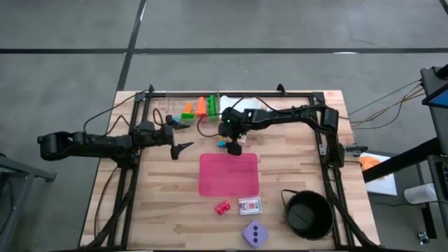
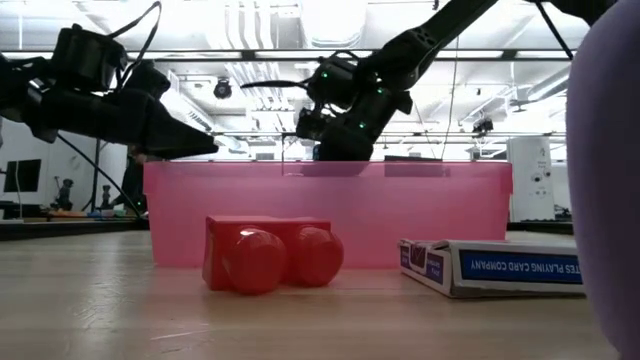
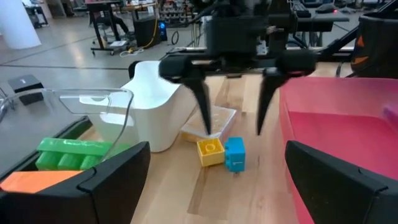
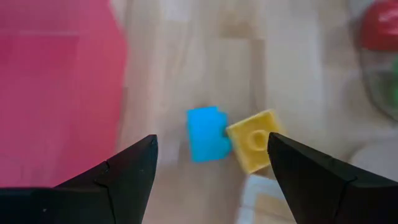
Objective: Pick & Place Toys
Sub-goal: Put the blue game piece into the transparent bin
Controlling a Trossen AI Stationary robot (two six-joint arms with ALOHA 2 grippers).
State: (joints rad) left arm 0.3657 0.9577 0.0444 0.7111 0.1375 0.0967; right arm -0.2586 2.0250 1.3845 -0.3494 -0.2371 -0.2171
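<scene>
While the right gripper is held with its fingers spread wide and empty just above a blue brick and a yellow brick, these two are seen touching on the table beside the pink tray. The left gripper is kept fully open nearby, holding nothing. A red brick and lilac die are found toward the table's near edge.

Showing "BICYCLE PLAYING CARD COMPANY" in white capitals along the blue side of the card box lying on the bench. Reading no other lettering anywhere.
</scene>
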